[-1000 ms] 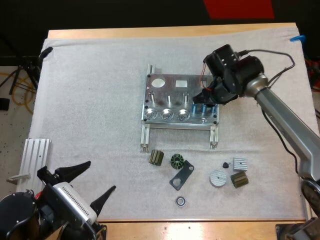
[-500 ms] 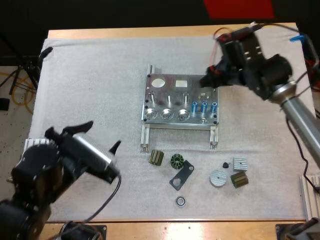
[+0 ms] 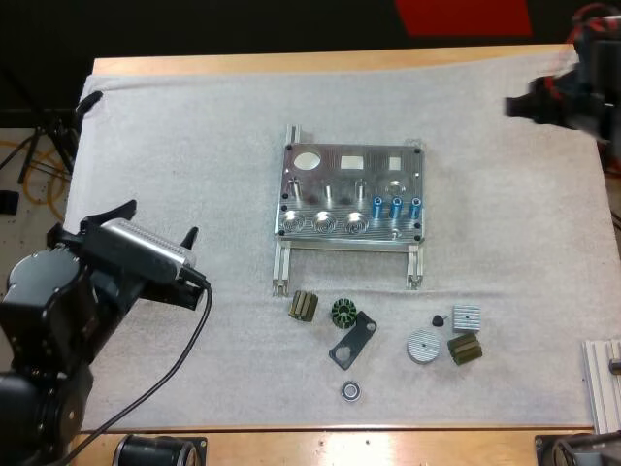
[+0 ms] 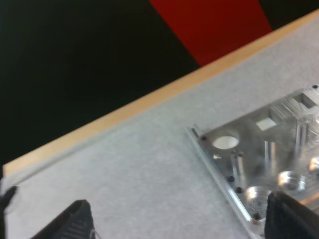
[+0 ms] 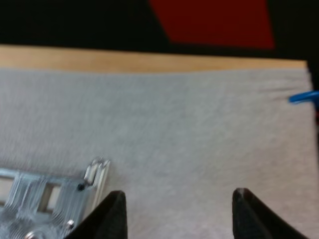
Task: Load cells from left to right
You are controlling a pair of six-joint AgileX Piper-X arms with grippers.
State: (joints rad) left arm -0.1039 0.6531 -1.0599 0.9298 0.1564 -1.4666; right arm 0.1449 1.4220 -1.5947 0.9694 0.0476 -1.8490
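Note:
The metal fixture (image 3: 349,194) lies mid-mat, with three blue cylinders (image 3: 396,206) standing in a row at its front right. My left gripper (image 3: 158,220) hovers open over the mat's left side, well short of the fixture. In the left wrist view its fingers (image 4: 75,223) stand wide apart with nothing between them, and the fixture (image 4: 264,149) lies ahead. My right gripper (image 3: 524,105) is high at the far right, away from the fixture. Its fingers (image 5: 109,215) are apart and hold nothing.
Small parts lie in front of the fixture: an olive stator (image 3: 303,307), a dark rotor (image 3: 343,313), a black plate (image 3: 353,340), a bearing (image 3: 350,390), a silver disc (image 3: 422,345), a finned block (image 3: 466,316) and an olive block (image 3: 464,349). An aluminium rail (image 3: 604,383) sits at the right edge.
My right gripper has left the fixture's right end and swung up and to the far right, leaving blue cylinders standing there. My left arm has risen from the lower left corner onto the mat's left side.

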